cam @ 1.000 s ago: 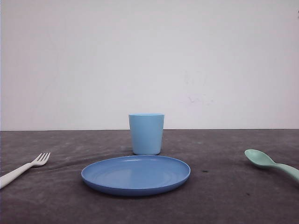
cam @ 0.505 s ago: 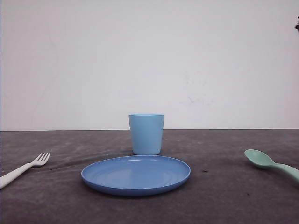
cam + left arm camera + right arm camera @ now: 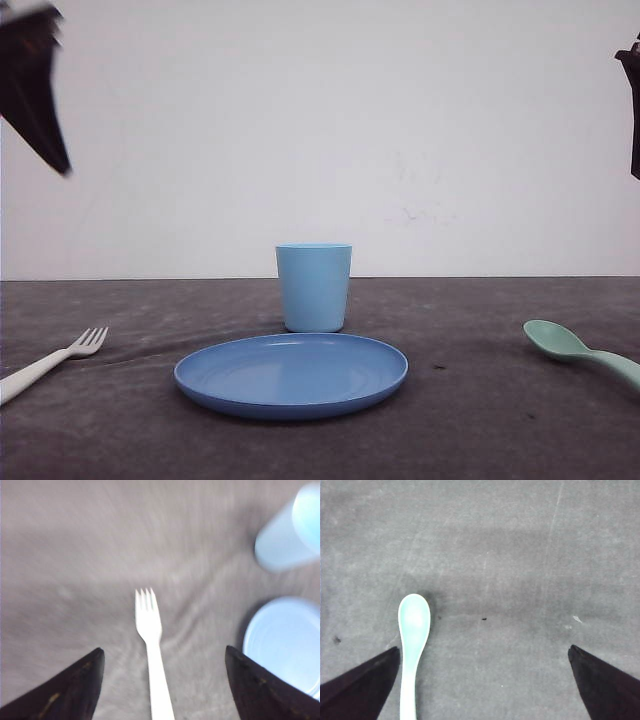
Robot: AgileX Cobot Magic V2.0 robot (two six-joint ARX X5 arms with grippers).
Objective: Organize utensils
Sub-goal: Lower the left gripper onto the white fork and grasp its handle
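The left gripper has entered the front view since half a second ago, high at the left edge; the right gripper was already just visible at the right edge. A dark grey table meets a plain white wall. Each gripper hangs well above the surface, fingers spread wide with nothing between them. The white fork lies flat at the table's left, tines aimed away from the robot, handle running back. The mint spoon lies at the right, bowl likewise pointing away. Between them sit the blue plate and cup.
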